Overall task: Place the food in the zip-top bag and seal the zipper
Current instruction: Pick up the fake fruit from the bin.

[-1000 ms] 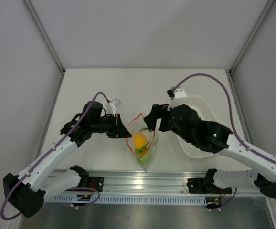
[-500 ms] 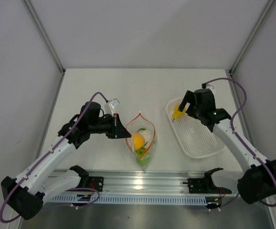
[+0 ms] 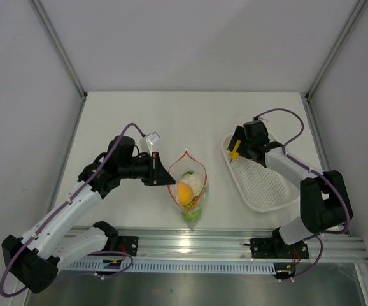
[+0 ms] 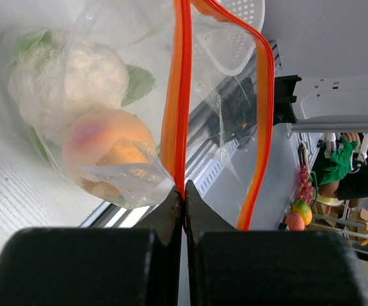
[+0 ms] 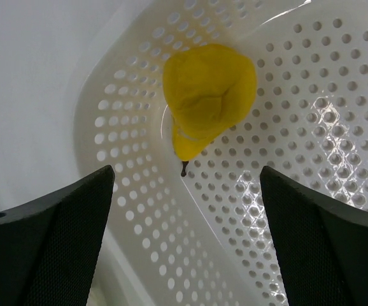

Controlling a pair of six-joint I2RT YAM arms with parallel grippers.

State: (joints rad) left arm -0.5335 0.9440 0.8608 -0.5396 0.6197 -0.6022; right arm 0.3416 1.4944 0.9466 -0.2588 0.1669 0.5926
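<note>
White table (image 3: pixel 190 111), plain white walls (image 3: pixel 190 44), aluminium rail (image 3: pixel 190 244) near edge.

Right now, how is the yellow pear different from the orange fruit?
The yellow pear lies in the white basket; the orange fruit sits inside the clear bag. The pear tapers to a stem; the orange fruit is round. The pear lies alone; the orange fruit touches a whitish piece. Both are small fruits.
</note>
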